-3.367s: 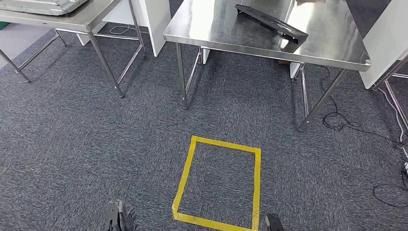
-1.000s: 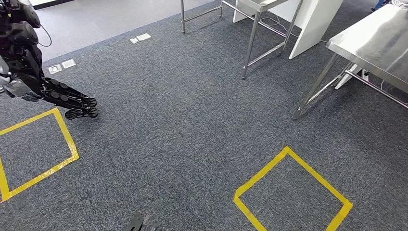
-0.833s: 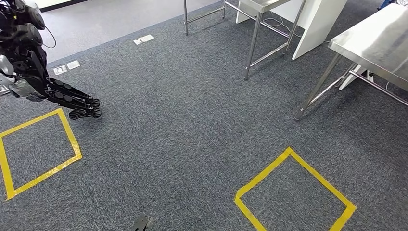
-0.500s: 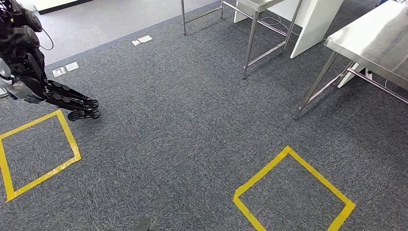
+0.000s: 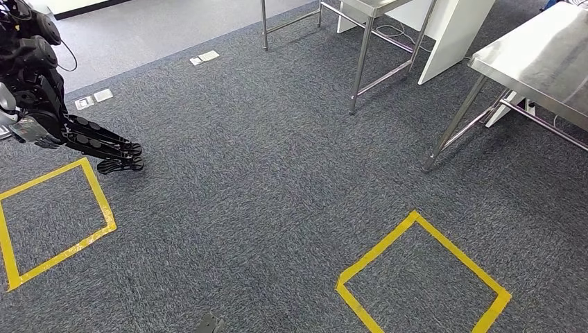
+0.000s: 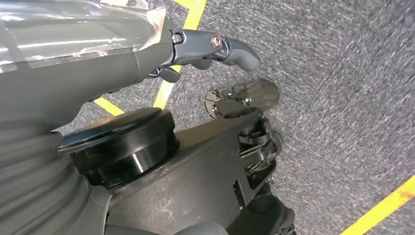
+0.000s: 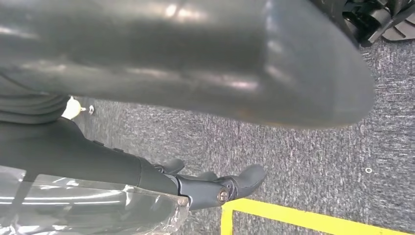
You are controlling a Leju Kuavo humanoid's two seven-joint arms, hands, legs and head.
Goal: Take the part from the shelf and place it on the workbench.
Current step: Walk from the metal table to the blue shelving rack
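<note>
A steel workbench [image 5: 548, 59] reaches in at the far right of the head view, and the stretch of its top that shows is bare. My left hand [image 6: 195, 49] hangs beside my body over the grey carpet, with its thumb stretched out, its fingers loosely bent and nothing in it. My right hand [image 7: 215, 186] hangs the same way on the other side, thumb out and holding nothing.
A yellow tape square [image 5: 423, 225] marks the carpet at the lower right and another tape square [image 5: 97, 201] lies at the left. A black robot [image 5: 41, 104] stands by the left square. The steel legs of a second table [image 5: 360, 62] and a white panel [image 5: 451, 35] stand at the back.
The camera has turned left since the oldest frame, so the black part has left the picture. Over the last second the view only sways slightly.
</note>
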